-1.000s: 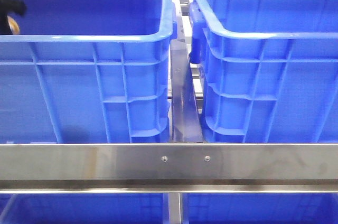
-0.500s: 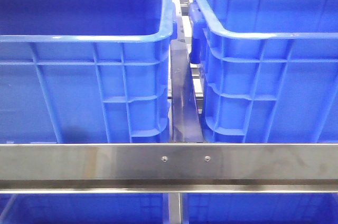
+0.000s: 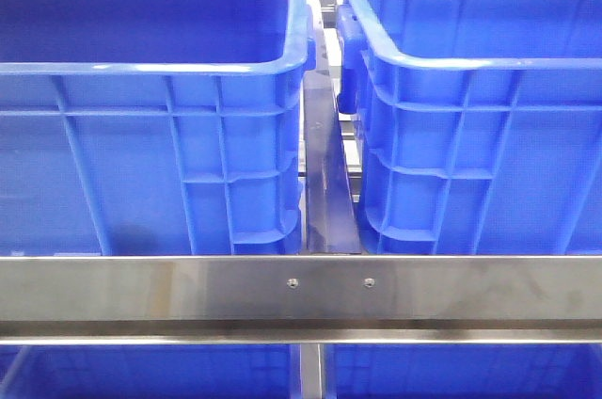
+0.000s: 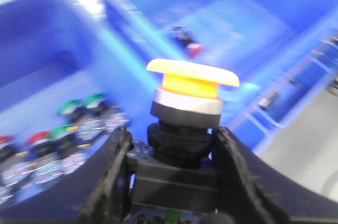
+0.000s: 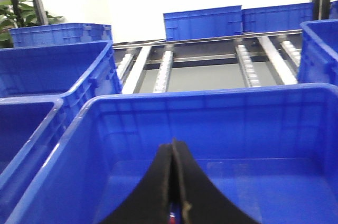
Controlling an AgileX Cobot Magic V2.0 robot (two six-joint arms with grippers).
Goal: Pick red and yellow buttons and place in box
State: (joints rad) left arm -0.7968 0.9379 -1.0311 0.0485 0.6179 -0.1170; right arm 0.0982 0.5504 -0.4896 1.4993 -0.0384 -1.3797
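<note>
Left pincer [image 4: 171, 182] clamped on yellow button [image 4: 186, 115] by its black base, cap up, above a bin [image 4: 47, 65]. Remaining buttons [image 4: 58, 139] heaped on that bin's floor below; blurred, count unclear. Right pincer [image 5: 172, 182] closed, apparently empty, over another bin [image 5: 211, 129]. Neither arm visible from front. Advice: carry level, clear bin wall before traversing, lower well inside box, release only when steady. Grip sits low on base, so avoid jerks.

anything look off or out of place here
Nothing stands out. The left gripper holds a yellow button upright and squarely by its black base, above a blue crate of buttons. The right gripper is shut over another blue crate, which looks intact.
</note>
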